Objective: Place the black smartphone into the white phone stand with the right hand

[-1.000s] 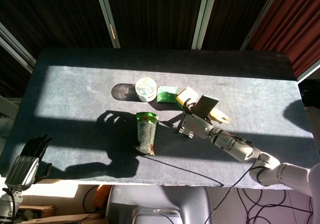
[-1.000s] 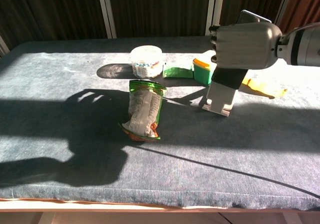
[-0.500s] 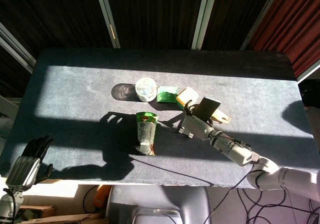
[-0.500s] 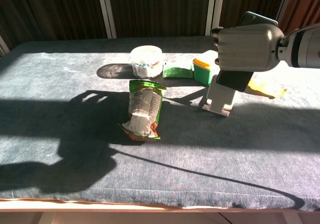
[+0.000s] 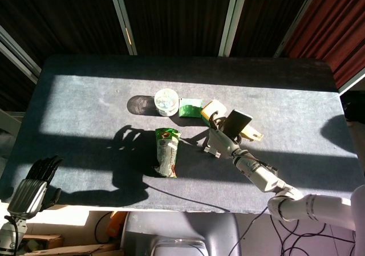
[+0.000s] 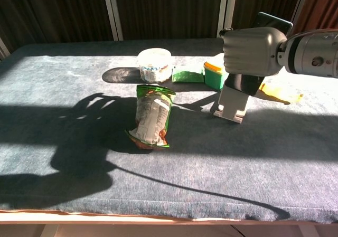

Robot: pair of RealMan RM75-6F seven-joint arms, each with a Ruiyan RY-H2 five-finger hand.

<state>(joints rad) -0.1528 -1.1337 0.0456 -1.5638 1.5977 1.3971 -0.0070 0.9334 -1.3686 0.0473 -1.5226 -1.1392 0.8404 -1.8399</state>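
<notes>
My right hand [image 6: 249, 51] [image 5: 221, 137] grips the black smartphone [image 6: 249, 83] [image 5: 237, 122], which stands tilted with its lower end over the white phone stand [image 6: 232, 104] [image 5: 212, 149]. The hand covers most of the phone, so only its top corner and lower part show. Whether the phone's bottom edge rests in the stand's lip I cannot tell. My left hand [image 5: 35, 186] hangs off the table's near left corner, fingers apart, holding nothing.
A green snack bag [image 6: 151, 116] lies left of the stand. Behind it stand a white tub [image 6: 155, 64], a green packet [image 6: 187, 74] and a green box with an orange lid [image 6: 215, 73]. A yellow item [image 6: 280, 93] lies to the right of the stand.
My right hand has stayed almost in place with the phone. The shadow on the table slid left. The left hand stayed put.
</notes>
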